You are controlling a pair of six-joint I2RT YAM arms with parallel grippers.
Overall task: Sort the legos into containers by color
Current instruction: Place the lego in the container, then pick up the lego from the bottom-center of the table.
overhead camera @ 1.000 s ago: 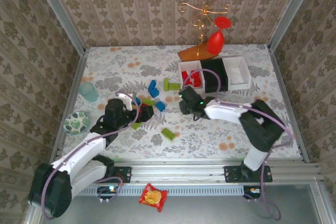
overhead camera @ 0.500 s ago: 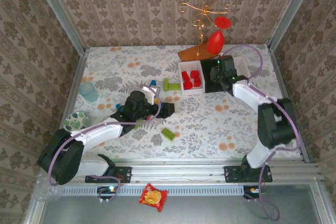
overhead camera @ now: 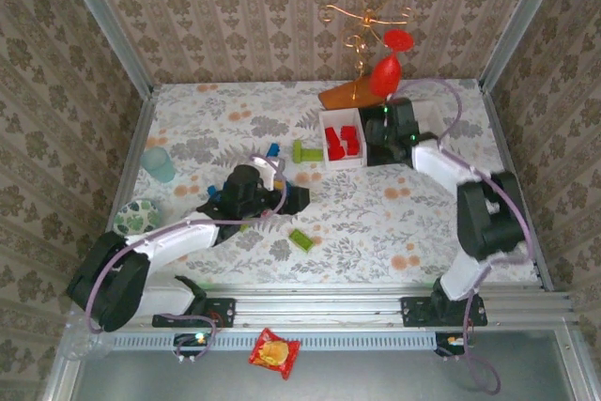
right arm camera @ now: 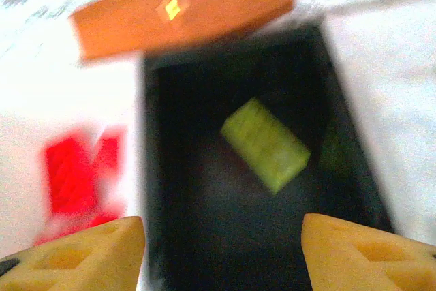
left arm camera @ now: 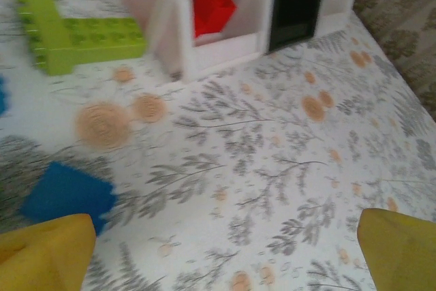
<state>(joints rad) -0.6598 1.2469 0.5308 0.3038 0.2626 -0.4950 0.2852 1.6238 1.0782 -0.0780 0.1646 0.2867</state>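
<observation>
My right gripper hangs open over the black container. A lime green lego lies loose inside it, clear of both yellow fingers. Red legos fill the white container to its left. In the top view the right gripper is above the black container. My left gripper is open low over the table's middle with nothing between its fingertips. A blue lego lies beside its left fingertip, and a green L-shaped lego sits farther off.
A second white container stands right of the black one. An orange base with a wire ornament is behind the containers. A green lego lies near the front. A teal cup and patterned bowl sit far left.
My right gripper swung from the table's middle to the black container, then opened and let go of the green lego. The left arm reached right toward the centre.
</observation>
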